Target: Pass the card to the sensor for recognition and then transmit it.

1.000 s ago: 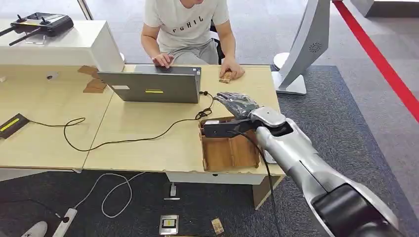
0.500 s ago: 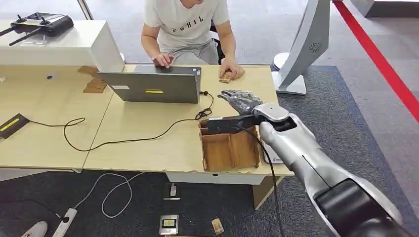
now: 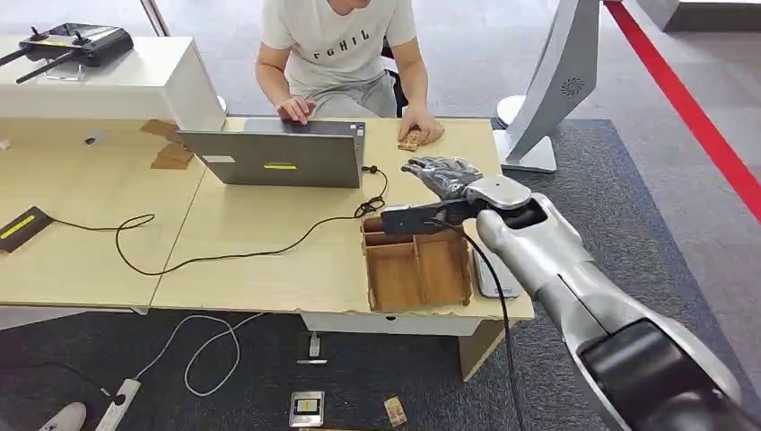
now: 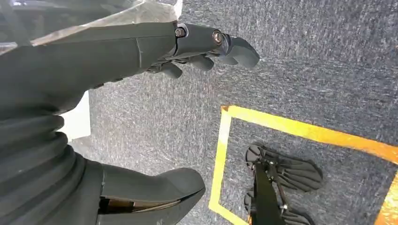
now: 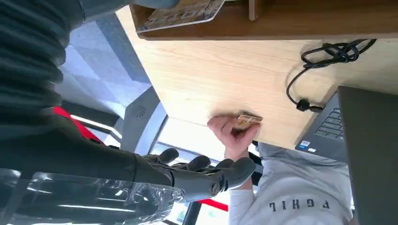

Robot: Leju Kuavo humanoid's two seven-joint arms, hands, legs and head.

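My right hand [image 3: 441, 175] reaches across the far edge of the wooden tray [image 3: 370, 278] with fingers spread and nothing in them; its dark fingers [image 5: 197, 176] point toward a seated person. That person's hand [image 3: 424, 127] rests on a small brown card [image 3: 412, 139] at the table's far edge, also seen from the right wrist [image 5: 246, 121]. Another patterned card [image 5: 180, 13] lies at the tray's wall [image 5: 305, 23], close to my thumb. My left hand [image 4: 206, 47] hangs over grey carpet, fingers loosely apart, holding nothing.
A grey laptop [image 3: 278, 157] stands left of my hand, its black cable [image 3: 224, 256] trailing over the table. A flat black device [image 3: 22, 226] lies far left. A white flat device [image 3: 494, 274] sits beside the tray. A white stand [image 3: 561, 81] rises beyond the table's right end.
My right arm has stretched farther out and slightly right, carrying the hand from over the tray's back toward the person's hand and card. Nothing else moved.
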